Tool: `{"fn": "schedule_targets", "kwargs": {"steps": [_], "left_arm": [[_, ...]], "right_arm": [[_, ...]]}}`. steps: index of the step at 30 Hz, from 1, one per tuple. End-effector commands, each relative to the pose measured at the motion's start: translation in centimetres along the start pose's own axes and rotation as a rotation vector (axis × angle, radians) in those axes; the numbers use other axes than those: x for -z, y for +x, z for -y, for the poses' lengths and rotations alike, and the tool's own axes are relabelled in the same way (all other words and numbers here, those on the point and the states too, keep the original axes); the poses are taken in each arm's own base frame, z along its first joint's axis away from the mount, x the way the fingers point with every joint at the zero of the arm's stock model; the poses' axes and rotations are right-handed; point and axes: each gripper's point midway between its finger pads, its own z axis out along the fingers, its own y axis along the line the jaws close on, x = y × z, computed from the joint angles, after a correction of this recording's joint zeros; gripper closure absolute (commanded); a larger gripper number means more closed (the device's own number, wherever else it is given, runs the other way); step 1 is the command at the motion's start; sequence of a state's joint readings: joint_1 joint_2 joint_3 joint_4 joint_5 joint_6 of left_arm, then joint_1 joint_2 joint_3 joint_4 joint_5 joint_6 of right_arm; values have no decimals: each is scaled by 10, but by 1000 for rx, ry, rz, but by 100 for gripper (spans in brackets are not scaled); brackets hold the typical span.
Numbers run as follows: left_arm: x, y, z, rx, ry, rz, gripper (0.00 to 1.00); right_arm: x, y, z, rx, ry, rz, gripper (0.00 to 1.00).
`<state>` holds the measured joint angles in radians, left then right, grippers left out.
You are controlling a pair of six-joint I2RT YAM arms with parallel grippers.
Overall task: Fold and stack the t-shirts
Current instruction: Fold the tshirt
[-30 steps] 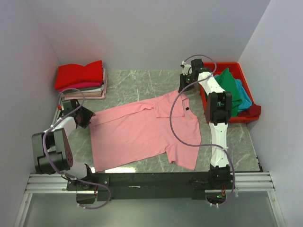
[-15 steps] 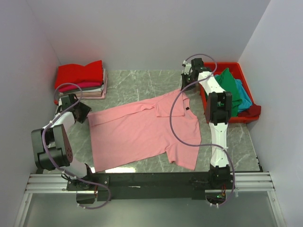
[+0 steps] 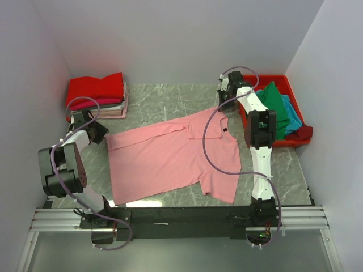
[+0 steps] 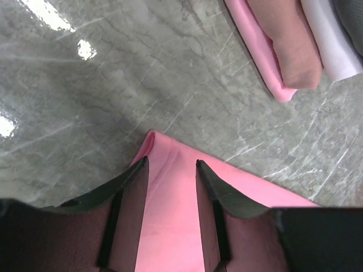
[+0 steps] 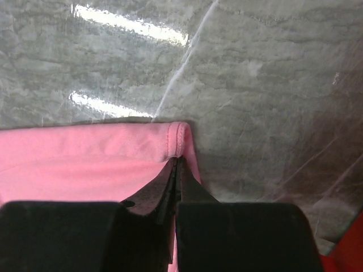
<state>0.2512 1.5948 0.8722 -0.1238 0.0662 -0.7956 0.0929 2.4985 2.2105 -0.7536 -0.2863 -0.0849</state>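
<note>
Marble table point(image 3: 164, 102) carries the whole job. The pink t-shirt point(image 3: 170, 158) lies spread flat across its middle, and the folded stack point(image 3: 97, 93) sits at the back left. The red bin point(image 3: 282, 80) at the back right holds unfolded shirts point(image 3: 277, 105) in green, teal and maroon. You are, I judge, at the grasping step before a fold. Your right gripper point(image 5: 176, 164) is pinched tight on the shirt's far right hemmed corner. Your left gripper point(image 4: 171, 165) has its jaws apart, straddling the shirt's left corner without clamping it. Next, close the left on that corner, then lift both together, keeping the cloth taut.
</note>
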Motion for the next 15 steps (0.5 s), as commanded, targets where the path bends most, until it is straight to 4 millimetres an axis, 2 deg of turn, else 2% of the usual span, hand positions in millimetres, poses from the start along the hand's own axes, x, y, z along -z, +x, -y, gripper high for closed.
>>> {"fn": "schedule_targets", "kwargs": {"steps": [1, 7, 10, 12, 13, 14, 15], "left_arm": [[7, -19, 18, -49, 60, 52, 56], [22, -35, 25, -80, 65, 108, 55], [43, -45, 39, -112, 114, 152, 54], [68, -56, 52, -135, 166, 210, 52], [76, -55, 53, -138, 183, 220, 47], [99, -59, 65, -142, 245, 254, 43], [111, -57, 70, -139, 285, 262, 38]], "right_arm": [[8, -24, 16, -4, 76, 69, 100], [10, -29, 27, -3, 136, 88, 100], [14, -36, 29, 12, 155, 106, 100], [19, -43, 28, 26, 159, 118, 100], [21, -45, 27, 43, 161, 121, 100], [26, -50, 22, 62, 159, 131, 94], [31, -53, 18, 79, 159, 136, 91]]}}
